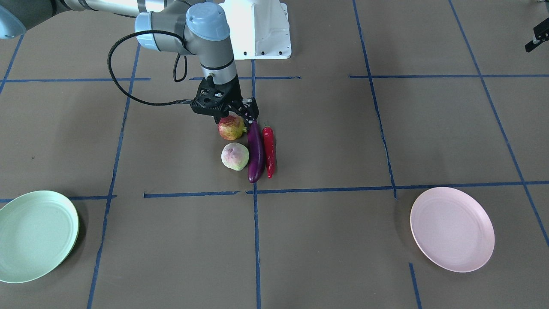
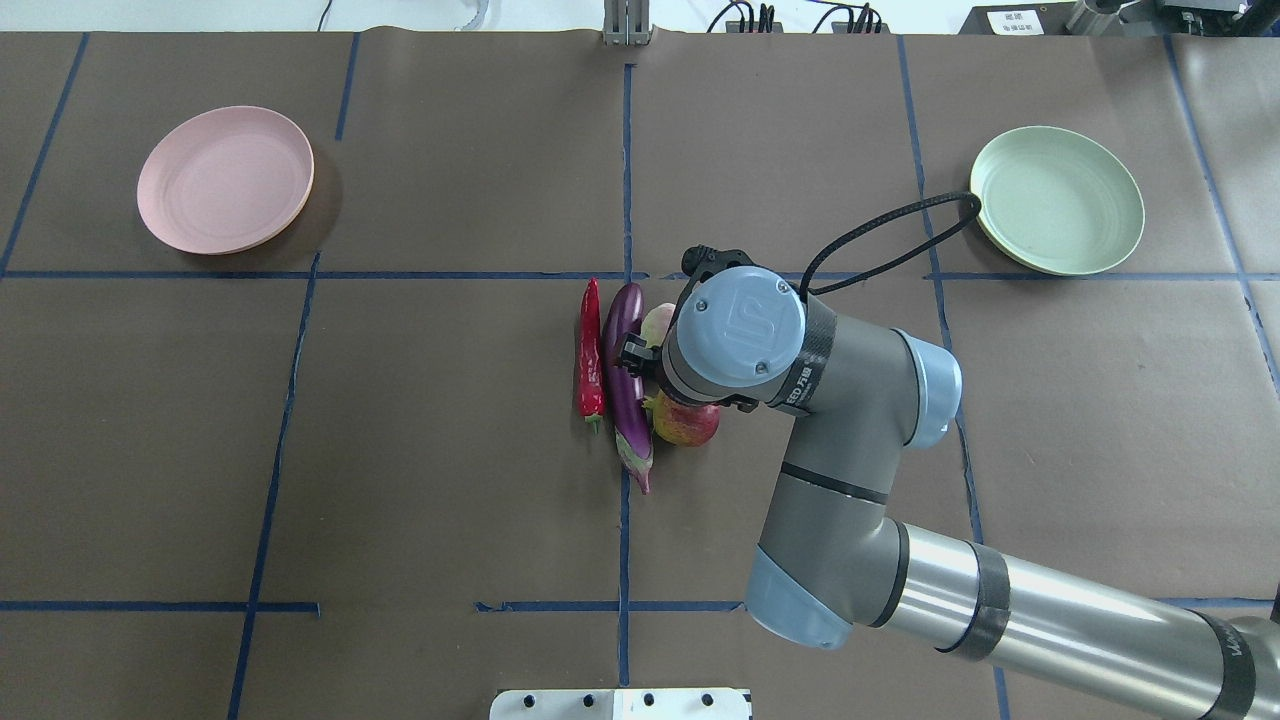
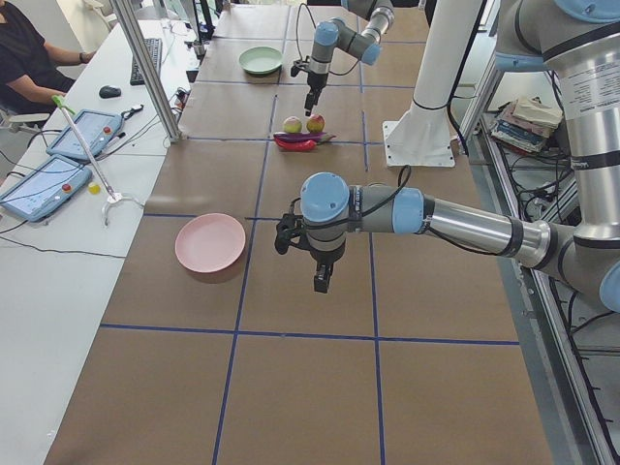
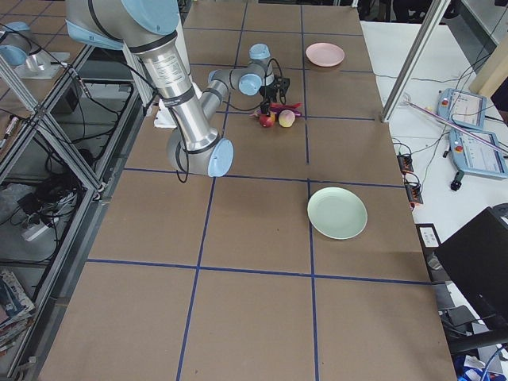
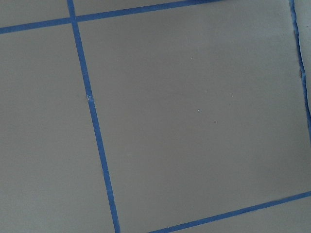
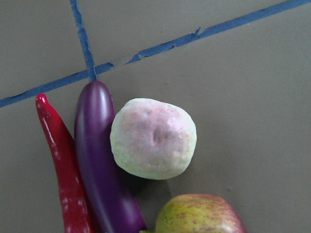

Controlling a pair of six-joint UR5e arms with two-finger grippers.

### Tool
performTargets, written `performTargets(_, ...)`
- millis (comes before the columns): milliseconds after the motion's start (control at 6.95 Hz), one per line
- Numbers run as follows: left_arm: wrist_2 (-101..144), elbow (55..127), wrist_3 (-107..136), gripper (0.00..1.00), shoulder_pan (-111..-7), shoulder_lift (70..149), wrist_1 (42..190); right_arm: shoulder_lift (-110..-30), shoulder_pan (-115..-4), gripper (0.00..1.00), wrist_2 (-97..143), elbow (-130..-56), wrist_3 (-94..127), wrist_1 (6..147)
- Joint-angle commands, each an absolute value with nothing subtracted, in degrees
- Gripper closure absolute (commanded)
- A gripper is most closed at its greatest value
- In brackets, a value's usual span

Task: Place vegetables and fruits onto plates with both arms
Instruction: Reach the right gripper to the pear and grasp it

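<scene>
The purple eggplant (image 1: pixel 256 154), red chili (image 1: pixel 269 150), red-yellow fruit (image 1: pixel 230 128) and pale green fruit (image 1: pixel 235 156) lie together mid-table. My right gripper (image 1: pixel 238 116) hangs just above the red-yellow fruit and the eggplant's cap; it looks open and holds nothing. The right wrist view shows the pale green fruit (image 6: pixel 153 138), the eggplant (image 6: pixel 99 160) and the chili (image 6: pixel 63 165), with no fingers in sight. My left gripper (image 3: pixel 321 281) hovers over bare table near the pink plate (image 3: pixel 210 242); it is open. The mint green plate (image 1: pixel 34 234) and the pink plate (image 1: pixel 451 228) hold nothing.
Brown paper with blue tape lines (image 5: pixel 92 121) covers the table. The white base block (image 1: pixel 261 30) stands behind the produce. The right arm's black cable (image 2: pixel 880 235) loops toward the green plate (image 2: pixel 1058 198). An operator's desk with tablets (image 3: pixel 58 165) lies beyond the table edge.
</scene>
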State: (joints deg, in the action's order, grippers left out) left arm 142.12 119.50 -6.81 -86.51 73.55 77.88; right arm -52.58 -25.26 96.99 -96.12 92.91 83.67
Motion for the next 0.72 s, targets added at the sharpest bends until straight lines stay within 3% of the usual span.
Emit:
performTargets(0,142.03,119.53,-4.23,0.0,-85.17,73.56,78.4,-53.26,-23.82,0.0,96.24,-95.1,94.22,84.44)
performTargets(432,142.03,119.44,-2.91,0.0,-85.08,73.56,78.4,-54.3,-23.64,0.02,96.15,-95.27,94.13,84.55)
performTargets(576,142.12,119.44,-2.81,0.0,-85.08,73.56,78.4,-54.23,-23.64,0.09,96.15,-95.36,94.22,84.64)
